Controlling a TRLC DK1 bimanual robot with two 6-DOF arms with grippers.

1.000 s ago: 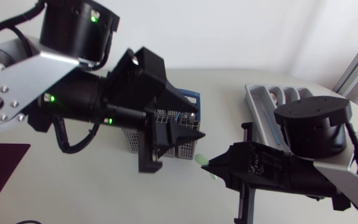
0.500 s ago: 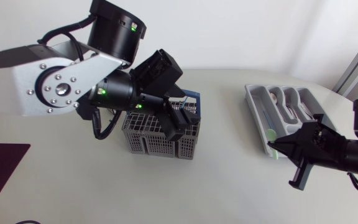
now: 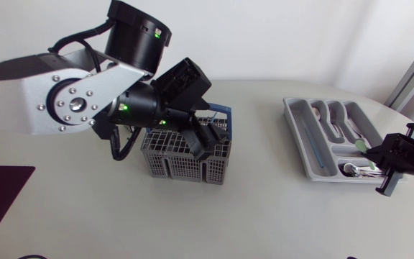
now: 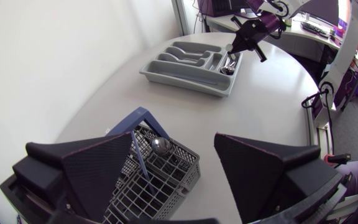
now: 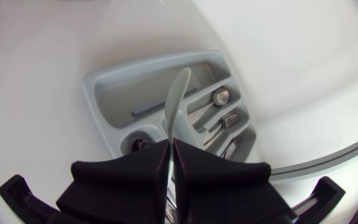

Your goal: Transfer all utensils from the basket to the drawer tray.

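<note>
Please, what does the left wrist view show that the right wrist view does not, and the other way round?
Only the left wrist view shows the wire basket below the open left gripper, with a spoon and a blue handle standing in it. Only the right wrist view shows plainly the pale green utensil clamped between the fingers of the right gripper. Both show the grey drawer tray with cutlery already in it. The right gripper is at the tray in both, though it looks small and far off in the left wrist view.
</note>
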